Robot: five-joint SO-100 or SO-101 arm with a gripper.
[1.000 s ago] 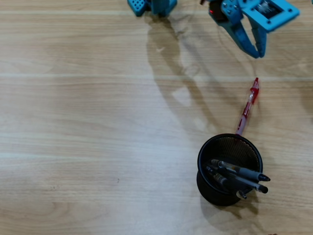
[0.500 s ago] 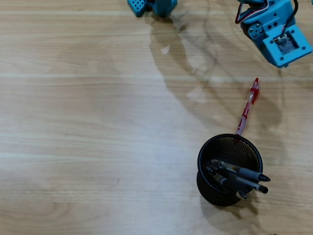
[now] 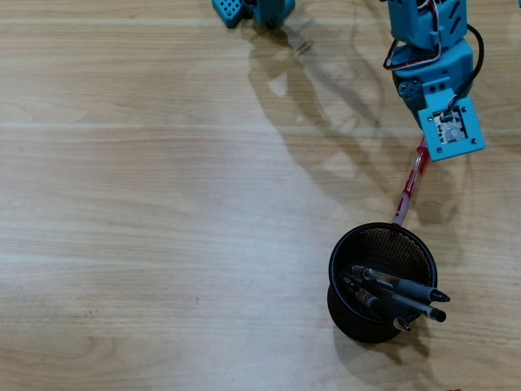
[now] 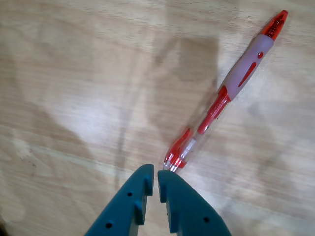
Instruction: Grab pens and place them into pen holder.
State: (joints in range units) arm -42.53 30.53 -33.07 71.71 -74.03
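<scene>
A pale wood-grain tabletop (image 3: 146,204) fills the overhead view, streaked by the arm's shadows. At about four o'clock from the picture's centre stands the round black wire-mesh pen holder (image 3: 345,259), with three dark, clear-barrelled pens (image 3: 403,289) already leaning inside, their tips poking over the rim towards three o'clock. The fourth, a slim red and clear pen (image 3: 406,191), lies flat on the tabletop just beyond the holder's twelve o'clock edge, slanting up towards one o'clock, its upper end hidden beneath the blue arm (image 3: 431,65). In the wrist view the blue fingers (image 4: 157,178) are pressed nearly together with only a thin slit between them, pinching nothing; their tips sit just beside the red pen's near end (image 4: 178,153). So three pens appear done and one is left: that pen is not yet grasped, lifted or dropped in.
</scene>
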